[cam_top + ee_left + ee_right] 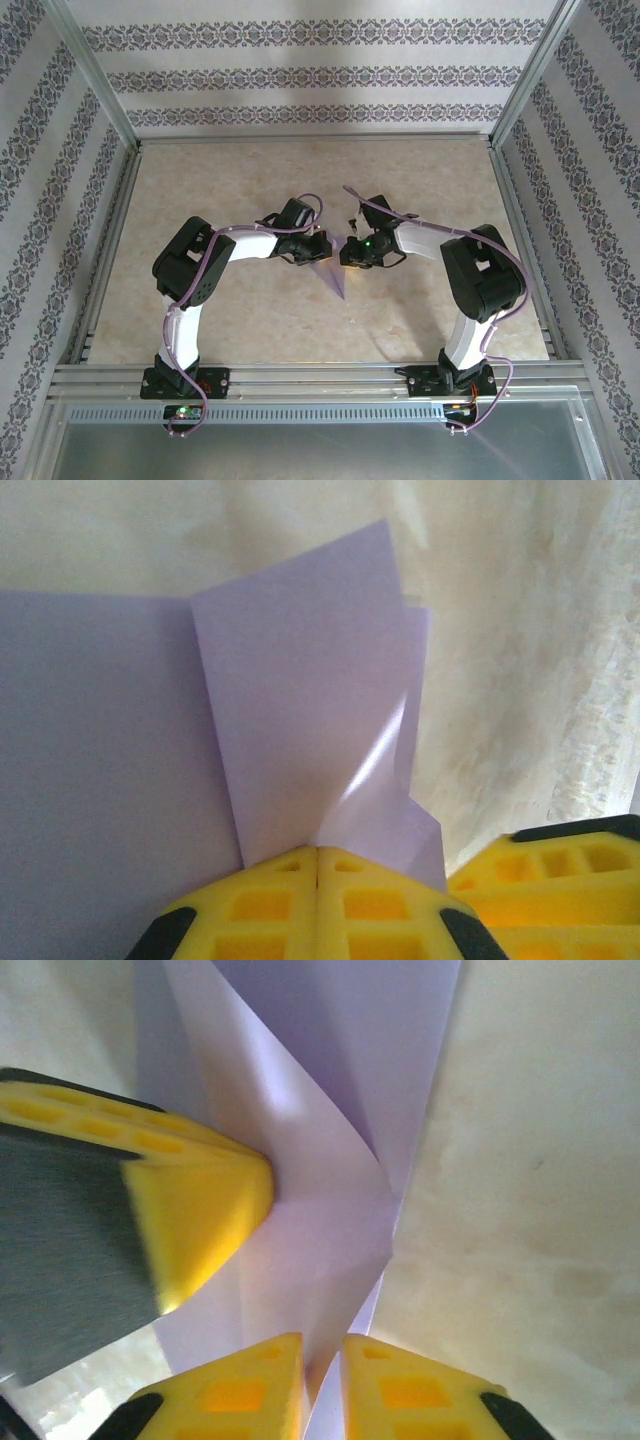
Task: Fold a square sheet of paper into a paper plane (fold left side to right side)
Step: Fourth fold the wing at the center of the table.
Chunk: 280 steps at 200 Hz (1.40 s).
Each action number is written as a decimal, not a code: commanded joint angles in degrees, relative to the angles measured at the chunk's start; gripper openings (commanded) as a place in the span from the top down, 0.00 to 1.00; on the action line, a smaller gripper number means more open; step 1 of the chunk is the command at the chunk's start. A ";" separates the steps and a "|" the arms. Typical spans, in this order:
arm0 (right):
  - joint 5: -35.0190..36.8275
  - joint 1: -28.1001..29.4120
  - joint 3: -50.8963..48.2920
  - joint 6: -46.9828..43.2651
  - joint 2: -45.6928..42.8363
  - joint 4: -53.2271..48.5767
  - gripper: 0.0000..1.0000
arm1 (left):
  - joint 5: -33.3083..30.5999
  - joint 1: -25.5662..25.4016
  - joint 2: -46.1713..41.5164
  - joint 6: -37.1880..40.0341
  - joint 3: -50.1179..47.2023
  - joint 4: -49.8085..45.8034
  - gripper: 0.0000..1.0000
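Note:
The lavender sheet of paper (336,274) is folded into a narrow pointed paper plane shape, its tip toward the near edge, between the two grippers at mid-table. My left gripper (317,852) is shut on a folded edge of the paper (300,700), and flaps stand up beyond its yellow pads. My right gripper (322,1348) has its jaws a narrow gap apart, with a fold of the paper (320,1220) running down into that gap. The left gripper's yellow finger (200,1200) presses the paper close by. From above, the left gripper (322,250) and right gripper (346,252) almost meet.
The beige marbled table (250,320) is walled by patterned panels (300,70). A metal rail (320,378) runs along the near edge with both arm bases on it. The right gripper's finger (560,880) sits just right of the left one.

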 commanded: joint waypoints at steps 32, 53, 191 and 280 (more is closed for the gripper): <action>-1.20 -2.34 0.08 0.17 -7.99 -3.65 0.78 | -4.02 -0.21 1.75 1.44 -2.00 -4.84 0.96; -5.07 -2.26 -1.92 0.81 -10.24 -2.54 0.82 | -4.10 -0.23 1.75 1.40 -1.81 -4.98 0.96; -12.34 5.70 -11.75 9.27 -4.61 9.68 0.94 | -4.06 -0.19 1.75 1.60 -1.69 -5.30 0.96; -10.56 4.69 -13.81 7.44 -4.00 10.41 0.95 | -4.30 -0.19 1.83 1.66 -1.77 -5.43 0.96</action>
